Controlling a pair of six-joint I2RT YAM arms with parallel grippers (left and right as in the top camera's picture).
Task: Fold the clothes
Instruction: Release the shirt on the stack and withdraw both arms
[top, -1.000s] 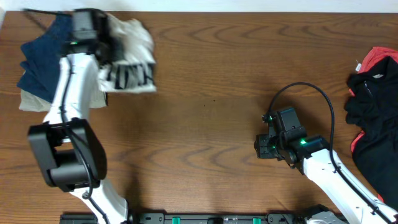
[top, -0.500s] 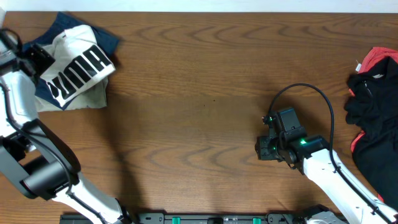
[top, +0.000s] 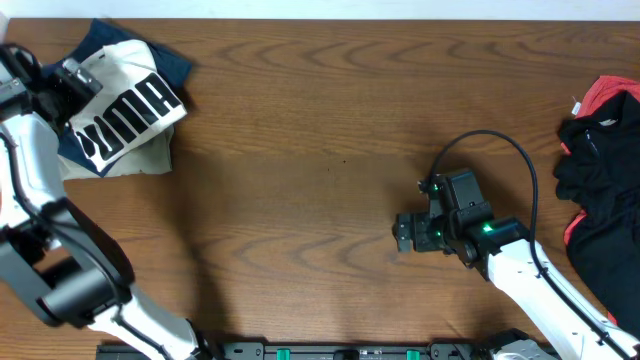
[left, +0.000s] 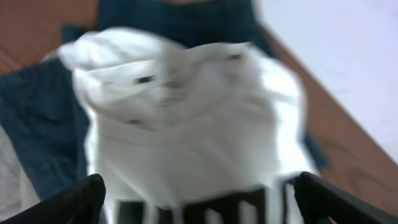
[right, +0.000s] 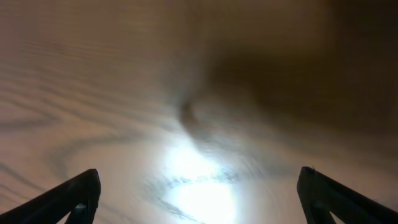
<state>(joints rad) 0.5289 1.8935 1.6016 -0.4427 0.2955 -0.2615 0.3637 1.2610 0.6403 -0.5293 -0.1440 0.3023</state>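
Observation:
The clothes are a folded white T-shirt (top: 125, 108) with black block lettering facing up. It lies at the far left on a navy garment (top: 170, 58) and a beige one (top: 140, 160). My left gripper (top: 85, 78) is at the shirt's left edge, open, holding nothing. In the left wrist view the blurred shirt (left: 193, 124) fills the frame between the wide-apart fingertips (left: 81, 199) of the left gripper (left: 199, 208). My right gripper (top: 403, 232) stands open over bare wood right of centre. The right wrist view shows only table between the spread tips of the right gripper (right: 199, 199).
A heap of black and red clothing (top: 600, 170) lies at the right edge. The wooden table (top: 320, 120) runs bare between the two piles. A black cable (top: 500, 150) loops above the right arm.
The left gripper let go of the white shirt onto the pile and pulled back to the left. The right gripper's jaws opened wider.

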